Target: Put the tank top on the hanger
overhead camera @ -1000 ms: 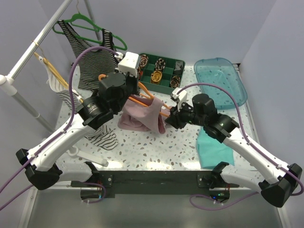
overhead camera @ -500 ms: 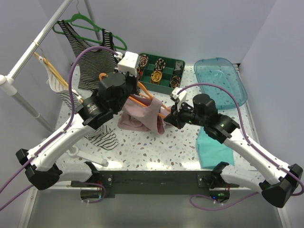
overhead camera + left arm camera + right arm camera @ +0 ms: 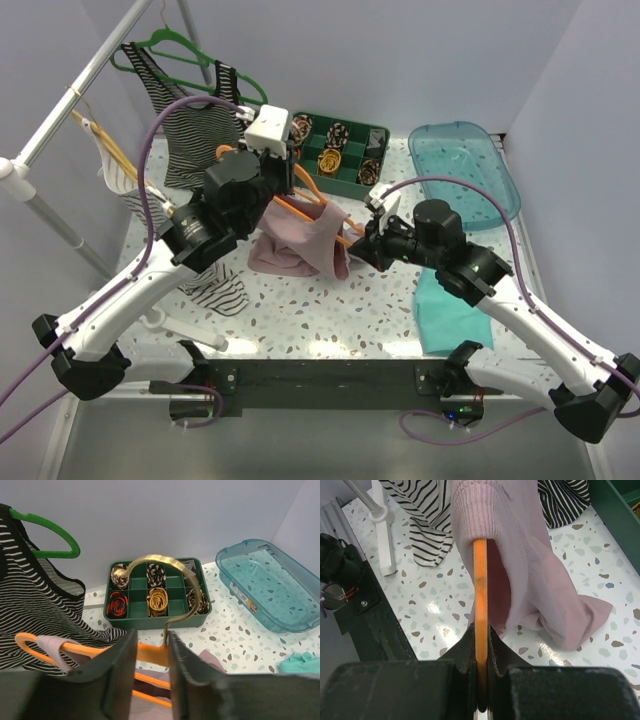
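The orange hanger is held above the table between both arms. My left gripper is opening around its neck, just under the metal hook; the orange neck fills the gap between the jaws. My right gripper is shut on the end of one hanger arm. The dusty-pink tank top is draped over the hanger, its lower part resting on the table. One strap loops over the far hanger end. In the right wrist view the pink fabric sleeves the orange arm.
A green divided tray of rolled items stands behind, with a teal bin at back right. A teal cloth lies under the right arm. Striped tops hang from a green hanger on the rail; another lies at left.
My left gripper has started to open around the hanger neck. The right gripper has closed on the hanger end.
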`<action>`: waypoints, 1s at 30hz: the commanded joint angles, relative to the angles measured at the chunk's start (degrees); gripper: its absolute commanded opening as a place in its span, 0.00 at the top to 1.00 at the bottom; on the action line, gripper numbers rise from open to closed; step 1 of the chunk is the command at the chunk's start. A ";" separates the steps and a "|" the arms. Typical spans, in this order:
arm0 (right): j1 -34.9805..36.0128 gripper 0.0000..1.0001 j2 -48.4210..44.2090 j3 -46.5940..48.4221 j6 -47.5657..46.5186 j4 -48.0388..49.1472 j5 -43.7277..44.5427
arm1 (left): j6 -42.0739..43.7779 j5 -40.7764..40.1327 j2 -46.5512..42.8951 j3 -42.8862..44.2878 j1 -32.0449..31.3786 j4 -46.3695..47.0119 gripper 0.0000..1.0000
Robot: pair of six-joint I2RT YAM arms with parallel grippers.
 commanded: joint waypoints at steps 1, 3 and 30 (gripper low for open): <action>0.01 1.00 -2.46 2.69 1.63 6.46 1.53 | 0.83 -1.19 -1.98 2.20 0.15 2.10 0.53; 0.01 1.00 -2.28 2.95 1.55 6.20 1.71 | 0.83 -0.67 -2.51 2.29 0.15 2.36 0.36; 8.35 1.00 20.73 40.79 -2.67 -9.35 4.26 | 5.05 9.36 -24.39 2.73 0.15 22.57 0.06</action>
